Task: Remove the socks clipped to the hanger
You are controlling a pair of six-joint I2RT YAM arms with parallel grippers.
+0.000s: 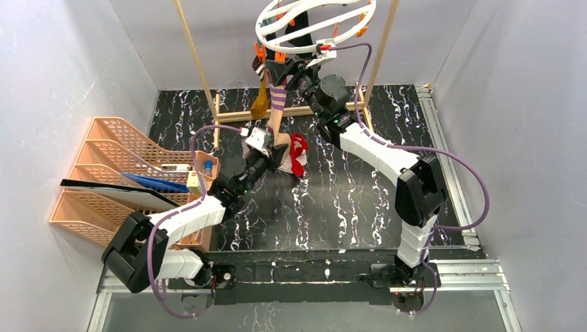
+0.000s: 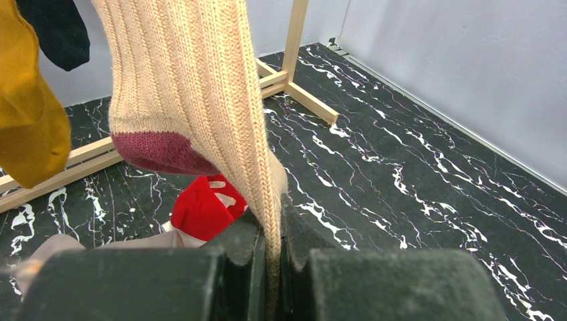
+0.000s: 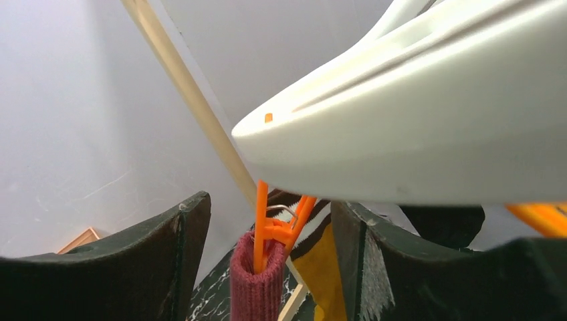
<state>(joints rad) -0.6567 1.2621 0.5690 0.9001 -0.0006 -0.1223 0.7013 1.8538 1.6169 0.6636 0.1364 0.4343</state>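
My left gripper [image 2: 273, 257] has its jaws pressed together on the lower edge of a beige ribbed sock [image 2: 194, 87] with a maroon patch. The fabric rises straight out of the fingers and looks pulled taut. From above, I see that sock running up to the near left side of the hanger [image 1: 261, 29]. The hanger hangs at the far middle of the scene, between the uprights of the wooden rack frame [image 2: 294, 40].

My right gripper [image 3: 271, 207] is up under the white ring with its jaws spread wide, one finger on either side of an orange clothespin [image 3: 259, 221]. The pin dangles from the ring and bites a maroon knitted cuff [image 3: 257, 294]. I cannot tell whether either finger touches the pin.

A mustard sock [image 2: 27, 114] hangs just left of the beige one, and a black sock [image 2: 57, 33] hangs beyond it. A red sock [image 2: 204, 207] lies on the black marbled table [image 2: 414, 187], just past my left fingers and below the hanging beige sock.
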